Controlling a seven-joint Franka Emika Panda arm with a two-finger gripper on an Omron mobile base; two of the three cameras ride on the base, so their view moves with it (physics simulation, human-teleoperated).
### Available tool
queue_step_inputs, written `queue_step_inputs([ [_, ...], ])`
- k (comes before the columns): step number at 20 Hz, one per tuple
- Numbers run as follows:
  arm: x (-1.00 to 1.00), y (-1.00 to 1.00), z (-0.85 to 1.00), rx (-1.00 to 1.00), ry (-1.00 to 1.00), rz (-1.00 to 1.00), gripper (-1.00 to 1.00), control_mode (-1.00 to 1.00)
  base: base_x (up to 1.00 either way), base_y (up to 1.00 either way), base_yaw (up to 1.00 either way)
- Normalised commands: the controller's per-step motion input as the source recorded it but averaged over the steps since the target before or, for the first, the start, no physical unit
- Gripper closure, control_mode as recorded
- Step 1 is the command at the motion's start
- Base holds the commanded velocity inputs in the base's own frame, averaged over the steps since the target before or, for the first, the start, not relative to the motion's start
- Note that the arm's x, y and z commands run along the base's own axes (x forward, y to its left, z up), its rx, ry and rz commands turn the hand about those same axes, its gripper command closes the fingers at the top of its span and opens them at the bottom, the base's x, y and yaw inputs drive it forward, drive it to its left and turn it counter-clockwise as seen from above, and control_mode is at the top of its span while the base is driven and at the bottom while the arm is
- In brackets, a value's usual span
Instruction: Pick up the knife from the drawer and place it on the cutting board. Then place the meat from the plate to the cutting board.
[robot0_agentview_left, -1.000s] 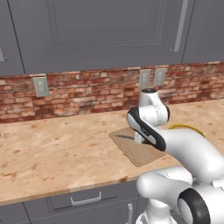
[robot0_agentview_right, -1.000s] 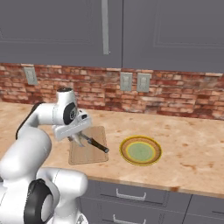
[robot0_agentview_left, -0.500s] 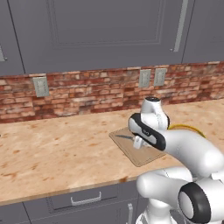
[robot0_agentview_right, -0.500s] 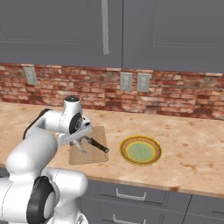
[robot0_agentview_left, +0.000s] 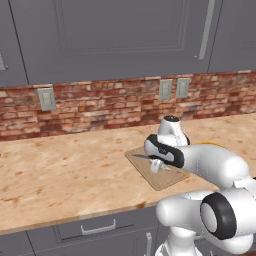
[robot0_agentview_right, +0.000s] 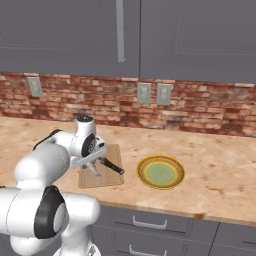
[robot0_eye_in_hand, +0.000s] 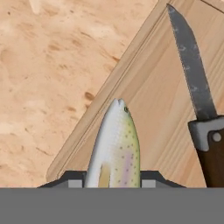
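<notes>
My gripper (robot0_eye_in_hand: 112, 176) is shut on the meat (robot0_eye_in_hand: 116, 144), a pale speckled fish-shaped piece that points away from the hand. It hangs low over the near edge of the light-brown cutting board (robot0_eye_in_hand: 153, 96). The knife (robot0_eye_in_hand: 192, 74) lies on the board beside the meat, silver blade pointing away, dark handle near the fingers. In the left base view the gripper (robot0_agentview_left: 156, 164) sits just above the cutting board (robot0_agentview_left: 167, 179). From the right base view, the knife (robot0_agentview_right: 112, 166) rests on the cutting board (robot0_agentview_right: 105, 177), and the yellow-rimmed plate (robot0_agentview_right: 161, 172) stands to its right with nothing on it.
The board and plate lie on a speckled beige counter (robot0_agentview_left: 65, 175) with a red brick backsplash (robot0_agentview_right: 200, 107) carrying wall outlets. Grey wall cabinets hang above. Closed grey drawer fronts (robot0_agentview_right: 150, 225) run under the counter's front edge.
The hand has come down and forward over the cutting board with the meat in it, mostly in the first half second. The knife and plate have stayed where they were.
</notes>
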Motion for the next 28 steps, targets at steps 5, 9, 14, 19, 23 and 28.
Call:
queue_step_inputs([
  [5, 0.34, 0.00, -0.16, 0.00, 0.00, 0.08, 1.00, -1.00, 0.00, 0.00, 0.00],
  [9, 0.27, 0.00, -0.26, 0.00, 0.00, 0.09, 1.00, -1.00, 0.00, 0.00, 0.00],
  [14, 0.27, 0.00, -0.31, 0.00, 0.00, 0.08, 1.00, -1.00, 0.00, 0.00, 0.00],
  [19, 0.20, 0.00, -0.34, 0.00, 0.00, 0.08, 1.00, -1.00, 0.00, 0.00, 0.00],
  [23, 0.15, 0.00, -0.36, 0.00, 0.00, 0.09, 1.00, -1.00, 0.00, 0.00, 0.00],
  [28, 0.17, 0.00, -0.38, 0.00, 0.00, 0.09, 1.00, -1.00, 0.00, 0.00, 0.00],
])
